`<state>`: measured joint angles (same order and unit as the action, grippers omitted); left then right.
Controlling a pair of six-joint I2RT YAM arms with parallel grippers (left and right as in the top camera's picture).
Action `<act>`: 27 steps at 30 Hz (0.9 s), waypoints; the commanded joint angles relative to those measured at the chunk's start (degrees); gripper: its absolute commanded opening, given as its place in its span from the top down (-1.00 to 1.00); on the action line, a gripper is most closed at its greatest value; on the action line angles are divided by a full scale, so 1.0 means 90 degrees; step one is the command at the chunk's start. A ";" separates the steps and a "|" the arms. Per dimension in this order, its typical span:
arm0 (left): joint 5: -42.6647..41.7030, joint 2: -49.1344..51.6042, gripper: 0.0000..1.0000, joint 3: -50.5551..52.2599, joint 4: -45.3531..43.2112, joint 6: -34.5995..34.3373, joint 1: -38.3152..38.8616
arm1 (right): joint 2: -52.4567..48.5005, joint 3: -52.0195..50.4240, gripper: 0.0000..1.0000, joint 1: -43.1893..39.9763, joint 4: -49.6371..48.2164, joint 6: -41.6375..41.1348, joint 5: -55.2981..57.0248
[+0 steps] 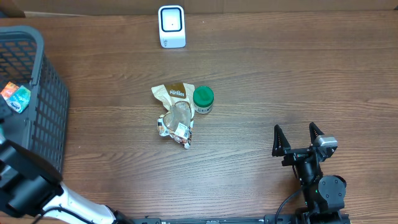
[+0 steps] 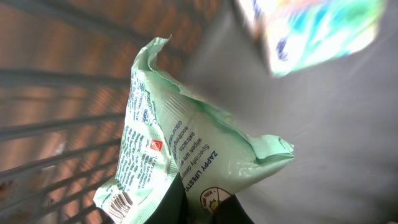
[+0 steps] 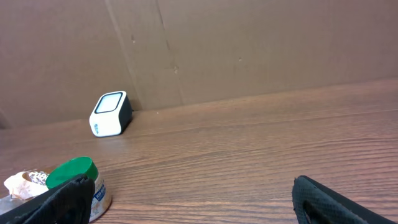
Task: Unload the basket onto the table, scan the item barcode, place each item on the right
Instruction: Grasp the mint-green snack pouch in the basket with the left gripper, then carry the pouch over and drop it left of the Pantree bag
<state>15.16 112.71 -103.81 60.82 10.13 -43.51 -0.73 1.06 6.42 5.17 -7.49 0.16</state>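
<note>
On the brown wooden table [image 1: 280, 74], well left of the white box-shaped scanner [image 1: 171, 26], a pale green wipes packet [image 2: 205, 149] is clenched by the left gripper [image 2: 204, 209] inside the dark grey mesh basket [image 1: 38, 93] and is best lifted clear, its barcode [image 2: 121, 203] turned scannerward, while the right gripper [image 1: 295, 134] is spread open.

Left clamped, right wide open.
Left arm [image 1: 28, 183] sits at the near-left table edge, and the left gripper [image 2: 202, 208] has its jaws pinched on a green packet [image 2: 186, 143]. Right arm [image 1: 320, 186] sits low at near-right, with the right gripper [image 1: 295, 129] fingers spread wide and pointing away from its base.
</note>
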 commanded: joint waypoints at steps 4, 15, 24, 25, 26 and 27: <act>-0.0189 -0.1727 0.92 -0.0821 0.0024 -0.0901 0.0780 | 0.0063 -0.0066 -1.00 -0.0017 -0.0039 0.0010 -0.0034; -0.1030 -0.3288 0.91 -0.0840 0.0770 -0.1824 0.3317 | 0.0063 -0.0066 -1.00 -0.0017 -0.0039 0.0010 -0.0034; -0.1100 -0.2931 0.92 0.0032 0.1554 -0.2975 0.5304 | 0.0063 -0.0066 -1.00 -0.0017 -0.0039 0.0010 -0.0034; -0.1098 -0.2854 0.91 0.0228 0.1547 -0.3053 0.5430 | 0.0063 -0.0066 -1.00 -0.0017 -0.0039 0.0007 -0.0034; -0.1095 -0.2783 0.92 0.0423 0.1515 -0.3155 0.5535 | 0.0063 -0.0066 -1.00 -0.0017 -0.0039 0.0010 -0.0034; -0.1098 -0.2710 0.91 0.0653 0.1452 -0.3259 0.5644 | 0.0063 -0.0066 -0.99 -0.0017 -0.0039 0.0010 -0.0034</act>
<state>5.54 85.84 -102.83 74.56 -13.96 4.75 -0.73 1.06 6.42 5.15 -7.46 0.21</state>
